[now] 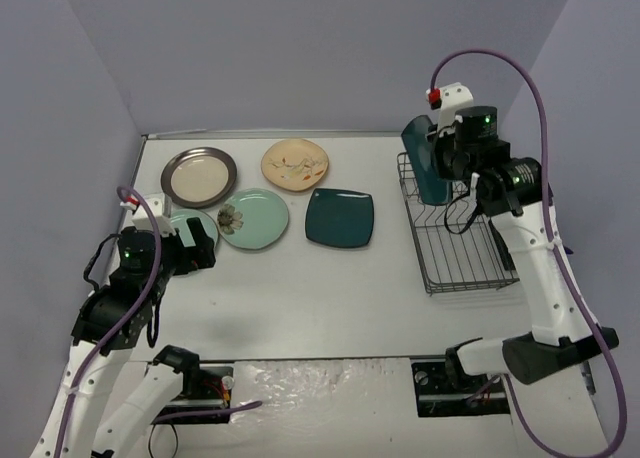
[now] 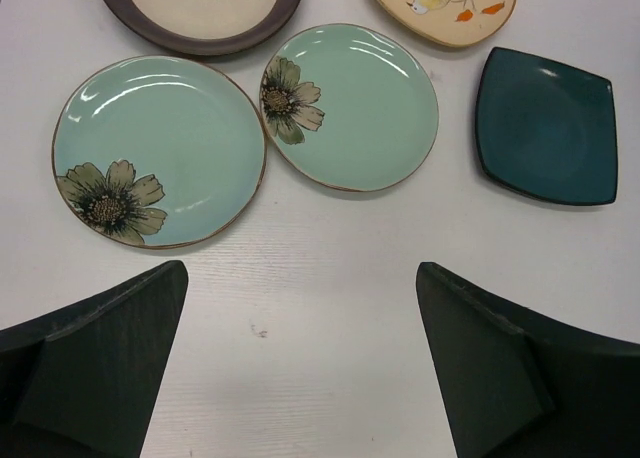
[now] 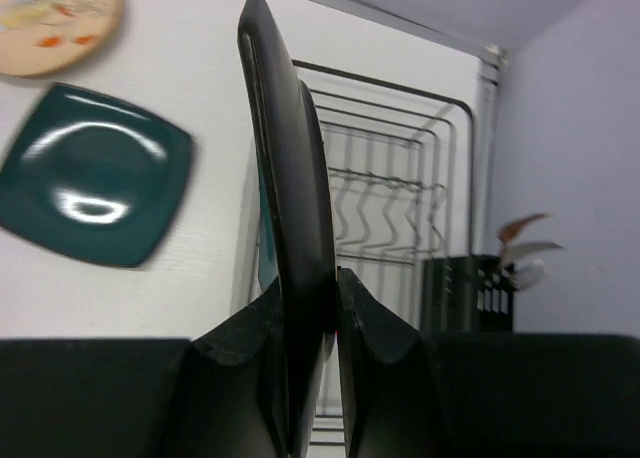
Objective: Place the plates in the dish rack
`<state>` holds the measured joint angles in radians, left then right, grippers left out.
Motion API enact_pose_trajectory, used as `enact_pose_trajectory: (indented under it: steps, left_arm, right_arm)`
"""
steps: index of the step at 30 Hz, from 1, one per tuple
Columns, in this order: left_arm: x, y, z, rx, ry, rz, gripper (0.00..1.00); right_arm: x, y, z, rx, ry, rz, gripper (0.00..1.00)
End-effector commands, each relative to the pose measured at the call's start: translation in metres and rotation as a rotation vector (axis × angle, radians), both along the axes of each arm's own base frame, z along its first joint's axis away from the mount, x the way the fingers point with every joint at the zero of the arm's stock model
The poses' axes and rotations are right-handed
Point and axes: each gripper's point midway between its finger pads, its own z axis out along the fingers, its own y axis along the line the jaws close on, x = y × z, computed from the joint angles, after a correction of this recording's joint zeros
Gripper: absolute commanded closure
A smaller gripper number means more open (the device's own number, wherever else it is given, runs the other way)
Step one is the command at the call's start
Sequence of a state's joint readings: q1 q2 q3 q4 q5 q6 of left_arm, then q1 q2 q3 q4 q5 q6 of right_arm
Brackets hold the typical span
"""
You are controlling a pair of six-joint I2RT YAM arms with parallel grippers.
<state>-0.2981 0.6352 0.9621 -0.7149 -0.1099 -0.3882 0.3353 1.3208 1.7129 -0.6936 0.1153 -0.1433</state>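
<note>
Spreading across the view is the pale worktop [image 1: 330, 288], and on its right side sits the dish rack [image 1: 465, 253], dark wire, with the cutlery holder [image 3: 460, 293] fixed to one side. Up at the rack's far end, one dark teal plate [image 3: 295, 228] is standing on edge, upright, pinched at its rim by the right fingers [image 3: 375, 338], which are closed tight on it. Whether its lower edge touches the wire, I cannot tell.

Over on the left half, five plates lie flat. In the back row, the cream plate with the dark rim [image 1: 199, 176] sits beside the cream floral plate [image 1: 295, 165]. In the front row, the second teal plate [image 1: 340, 218] is on the right, a mint-green flower plate [image 1: 255, 219] is in the middle, and its twin [image 2: 160, 148] is just beside it at the left end.

Above that pair hang the left fingers [image 2: 100, 358], spread wide apart, gripping nothing, bare worktop between them.
</note>
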Motion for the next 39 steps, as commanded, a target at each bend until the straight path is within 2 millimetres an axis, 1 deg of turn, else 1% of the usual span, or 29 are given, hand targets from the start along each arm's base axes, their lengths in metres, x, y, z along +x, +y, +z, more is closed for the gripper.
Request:
enact_pose_trajectory:
  steps: [1,4,6,8,12,15,17,18,21,27,32,36,39]
  left_arm:
    - [0.011,0.004,0.001,0.055,-0.056,-0.011,0.03]
    - [0.011,0.003,-0.007,0.057,-0.042,-0.016,0.03]
    - [0.011,0.004,-0.015,0.07,-0.025,-0.019,0.03]
    - [0.009,0.005,-0.019,0.08,-0.015,-0.02,0.03]
    - [0.006,0.009,-0.024,0.087,0.003,-0.007,0.03]
    - [0.004,0.01,-0.029,0.097,0.019,-0.009,0.03]
    - [0.004,0.009,-0.029,0.096,0.019,-0.009,0.03]
    - [0.005,0.009,-0.029,0.097,0.019,-0.011,0.03]
    - [0.004,0.009,-0.029,0.097,0.019,-0.012,0.03]
    - [0.002,0.009,-0.029,0.094,0.017,-0.014,0.03]
    - [0.002,0.009,-0.03,0.097,0.02,-0.014,0.03]
    - [0.002,0.01,-0.03,0.097,0.022,-0.011,0.03]
    - [0.002,0.01,-0.03,0.097,0.022,-0.011,0.03]
  right_arm:
    - [0.023,-0.07,0.02,-0.204,-0.047,-0.222,1.0]
    - [0.036,-0.089,0.015,-0.256,-0.022,-0.268,1.0]
    - [0.048,-0.107,0.008,-0.253,-0.007,-0.298,1.0]
    - [0.063,-0.116,-0.002,-0.251,0.014,-0.309,1.0]
    - [0.084,-0.144,-0.023,-0.257,0.045,-0.36,1.0]
    - [0.089,-0.149,-0.032,-0.261,0.067,-0.368,1.0]
    - [0.089,-0.152,-0.034,-0.267,0.073,-0.374,1.0]
    - [0.087,-0.164,-0.036,-0.273,0.081,-0.403,1.0]
    - [0.086,-0.173,-0.041,-0.293,0.09,-0.43,1.0]
    - [0.092,-0.185,-0.053,-0.285,0.108,-0.453,1.0]
    - [0.1,-0.191,-0.073,-0.271,0.147,-0.449,1.0]
    - [0.106,-0.195,-0.085,-0.255,0.16,-0.441,1.0]
    - [0.109,-0.193,-0.097,-0.24,0.179,-0.417,1.0]
